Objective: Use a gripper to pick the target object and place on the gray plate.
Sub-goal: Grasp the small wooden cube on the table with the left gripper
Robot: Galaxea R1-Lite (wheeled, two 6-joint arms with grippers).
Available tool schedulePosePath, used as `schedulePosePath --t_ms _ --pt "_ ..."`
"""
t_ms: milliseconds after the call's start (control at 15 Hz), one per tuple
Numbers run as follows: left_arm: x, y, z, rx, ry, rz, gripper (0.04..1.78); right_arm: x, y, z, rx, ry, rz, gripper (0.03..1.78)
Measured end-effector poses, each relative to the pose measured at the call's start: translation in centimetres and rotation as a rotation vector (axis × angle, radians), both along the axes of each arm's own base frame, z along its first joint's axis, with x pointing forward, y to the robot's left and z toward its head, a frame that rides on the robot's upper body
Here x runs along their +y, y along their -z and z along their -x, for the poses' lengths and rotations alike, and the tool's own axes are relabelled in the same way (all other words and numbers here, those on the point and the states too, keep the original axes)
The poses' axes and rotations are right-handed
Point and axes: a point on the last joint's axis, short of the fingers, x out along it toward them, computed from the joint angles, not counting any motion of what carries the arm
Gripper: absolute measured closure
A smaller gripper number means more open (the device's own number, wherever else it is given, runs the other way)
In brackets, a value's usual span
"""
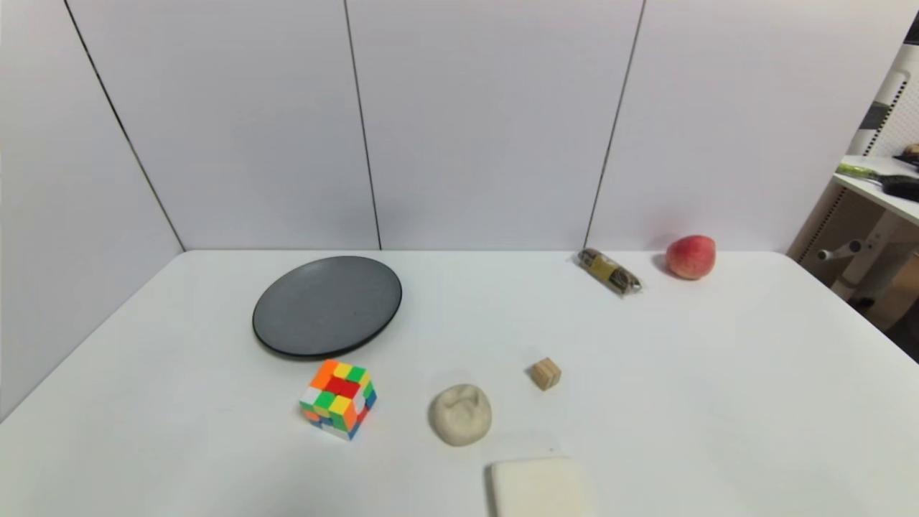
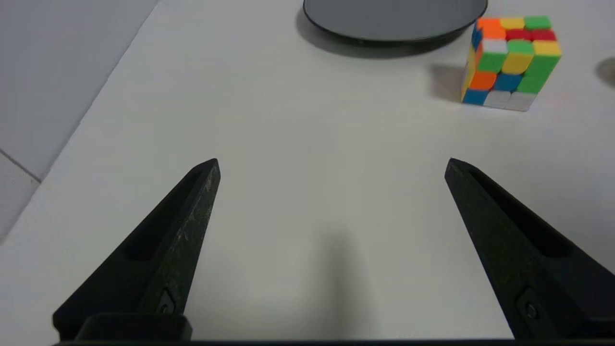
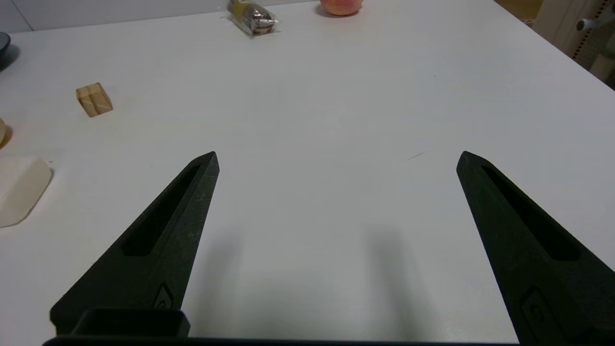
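Observation:
The small light-brown wooden cube [image 1: 546, 373] sits on the white table near the middle, and shows in the right wrist view [image 3: 94, 99] too. The gray plate [image 1: 327, 305] lies at the back left; its near rim shows in the left wrist view [image 2: 391, 21]. Neither arm shows in the head view. My left gripper [image 2: 331, 166] is open and empty over bare table, short of the plate. My right gripper [image 3: 336, 158] is open and empty over bare table, well apart from the wooden cube.
A multicoloured puzzle cube [image 1: 339, 398] stands just in front of the plate. A beige dough lump [image 1: 460, 413] and a white block [image 1: 538, 487] lie near the front. A wrapped snack [image 1: 609, 271] and a peach [image 1: 691, 256] sit at the back right.

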Motion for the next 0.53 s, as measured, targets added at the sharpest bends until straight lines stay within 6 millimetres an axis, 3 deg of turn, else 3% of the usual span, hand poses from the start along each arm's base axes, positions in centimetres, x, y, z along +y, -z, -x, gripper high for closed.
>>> schedulePosePath --t_ms 267,533 --pt "-0.2 -7.9 -2.1 -0.034 0.097 -0.055 0.13 0.0 0.0 0.0 0.0 -0.001 0.0 0.1" --pt "-1.2 -14.4 -7.0 -0.025 0.274 -0.143 0.13 0.0 0.0 0.0 0.0 0.0 0.0 0.1"
